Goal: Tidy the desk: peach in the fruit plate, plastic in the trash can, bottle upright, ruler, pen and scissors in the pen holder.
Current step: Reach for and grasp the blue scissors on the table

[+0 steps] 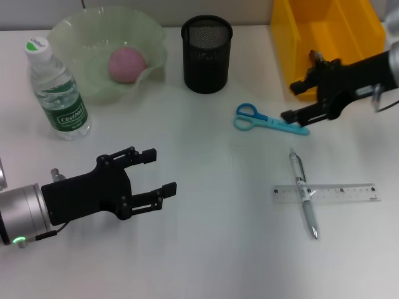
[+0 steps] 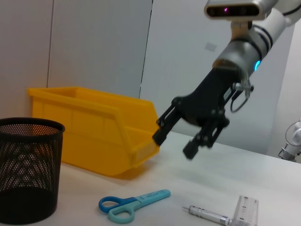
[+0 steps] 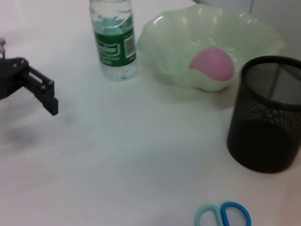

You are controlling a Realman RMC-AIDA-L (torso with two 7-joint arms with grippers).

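Observation:
The pink peach [image 1: 126, 64] lies in the pale green fruit plate [image 1: 75, 31] at the far left. Beside it the bottle [image 1: 59, 93] stands upright. The black mesh pen holder [image 1: 206, 56] stands at the back middle, and the yellow trash can [image 1: 324, 31] at the back right. The blue scissors [image 1: 268, 121] lie flat in front of them. My right gripper [image 1: 289, 101] hovers open over their blade end, holding nothing. The pen [image 1: 303, 193] lies across the clear ruler [image 1: 343, 193]. My left gripper [image 1: 159, 170] is open and empty, low over the desk [image 1: 206, 249]. The plastic is in the trash can, partly hidden by my right gripper.
The trash can's front wall [image 2: 94, 127] rises just behind my right gripper [image 2: 173, 144]. The pen holder [image 2: 26, 169] stands a short way from the scissors' handles [image 2: 134, 205]. Bare tabletop lies between the two grippers.

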